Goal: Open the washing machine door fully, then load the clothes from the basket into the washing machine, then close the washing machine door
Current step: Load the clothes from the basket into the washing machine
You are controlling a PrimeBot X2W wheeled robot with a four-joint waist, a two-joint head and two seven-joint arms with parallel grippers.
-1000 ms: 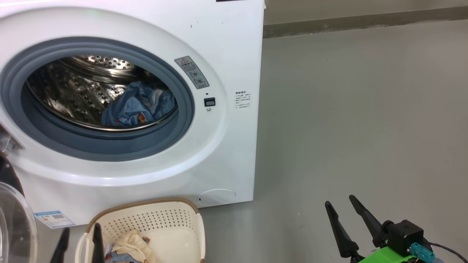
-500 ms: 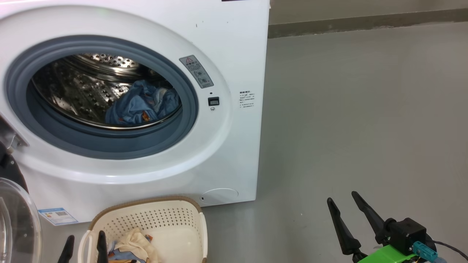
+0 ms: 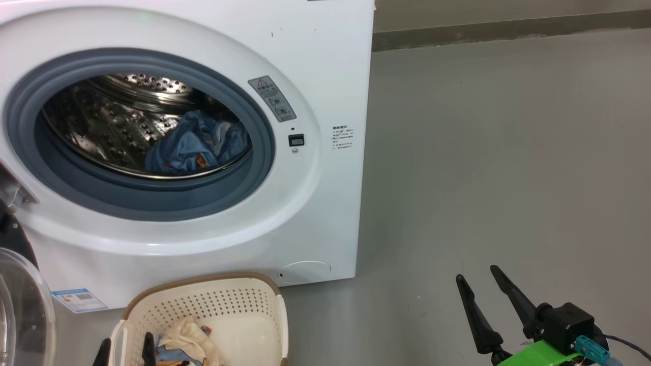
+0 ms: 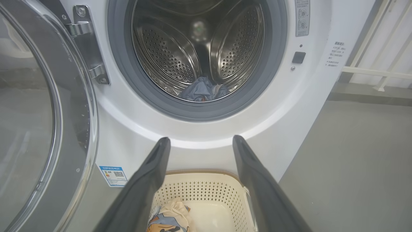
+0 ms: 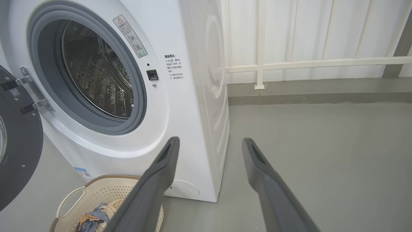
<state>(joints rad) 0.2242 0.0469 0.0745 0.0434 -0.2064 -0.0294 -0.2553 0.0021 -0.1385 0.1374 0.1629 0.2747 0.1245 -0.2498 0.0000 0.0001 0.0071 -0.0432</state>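
Door (image 4: pixel 48 106) open, clothes (image 3: pixel 196 145) in drum (image 4: pixel 161 54) and basket (image 3: pixel 244 300) (cream, perforated).

The washing machine door (image 3: pixel 23 315) and the basket (image 3: pixel 224 305) run off-frame.

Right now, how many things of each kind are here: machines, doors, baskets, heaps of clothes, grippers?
washing machine: 1
washing machine door: 1
basket: 1
clothes: 2 heaps, one inside the machine, one in the basket
left gripper, right gripper: 2
Total: 7
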